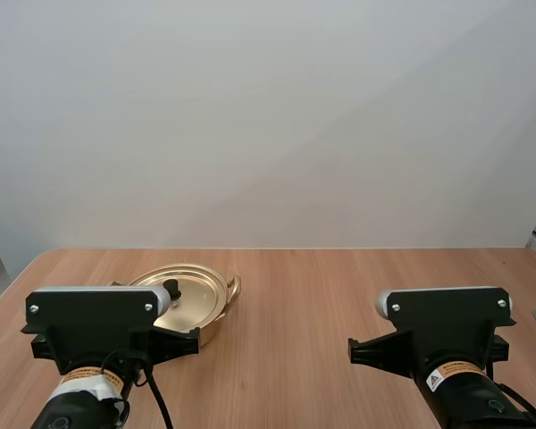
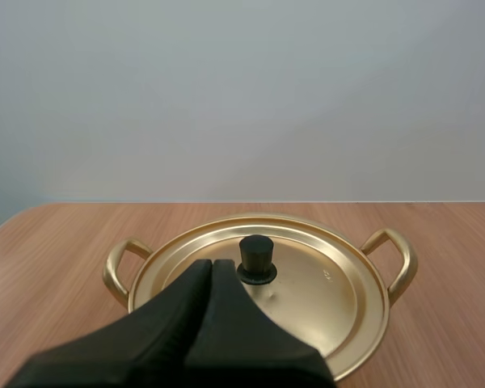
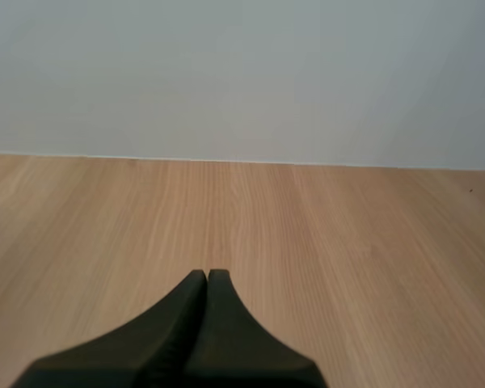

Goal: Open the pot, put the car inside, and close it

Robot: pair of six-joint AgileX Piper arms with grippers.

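Nearest you, the left gripper [image 2: 212, 263] is clenched on nothing, its fingers [image 2: 178, 315] lying together as one dark wedge just short of the black knob [image 2: 256, 259]; the right gripper [image 3: 207, 273] is likewise clenched over the wooden table [image 3: 347, 234]. Beyond the left gripper stands the golden pot [image 2: 396, 263], its lid [image 2: 315, 287] on, both side handles visible, on the table's left half ahead of your left arm [image 1: 89, 326]

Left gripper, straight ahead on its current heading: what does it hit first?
Probably the gold lid, just beside its black knob. The shut left gripper points there, though depth is unclear.
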